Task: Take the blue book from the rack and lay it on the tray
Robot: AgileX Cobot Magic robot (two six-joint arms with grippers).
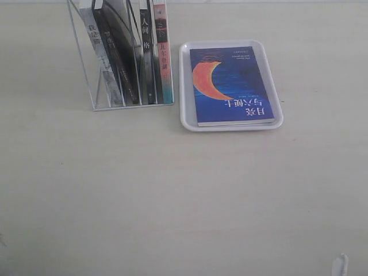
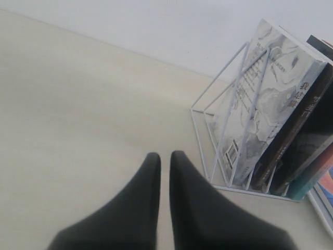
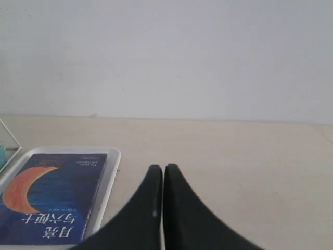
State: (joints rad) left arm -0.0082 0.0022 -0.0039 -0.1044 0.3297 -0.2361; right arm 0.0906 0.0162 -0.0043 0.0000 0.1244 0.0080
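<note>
The blue book (image 1: 233, 85) with its orange crescent moon lies flat, cover up, inside the white tray (image 1: 185, 86), right of the white wire rack (image 1: 86, 69). No gripper touches it. In the left wrist view my left gripper (image 2: 165, 156) hovers over bare table beside the rack (image 2: 229, 104), its black fingers almost together with nothing between them. The right wrist view has my right gripper (image 3: 163, 167) shut and empty above the table, off to the side of the tray (image 3: 112, 156) and the book (image 3: 52, 198). Neither gripper's jaws show in the exterior view.
The rack still holds a pale marbled book (image 2: 276, 94), black-spined books (image 1: 118, 63) and a pale book with a pink-teal spine (image 1: 164, 52). A pale wall (image 3: 166, 52) rises behind the table. A small pale part (image 1: 342, 264) pokes in at the bottom right.
</note>
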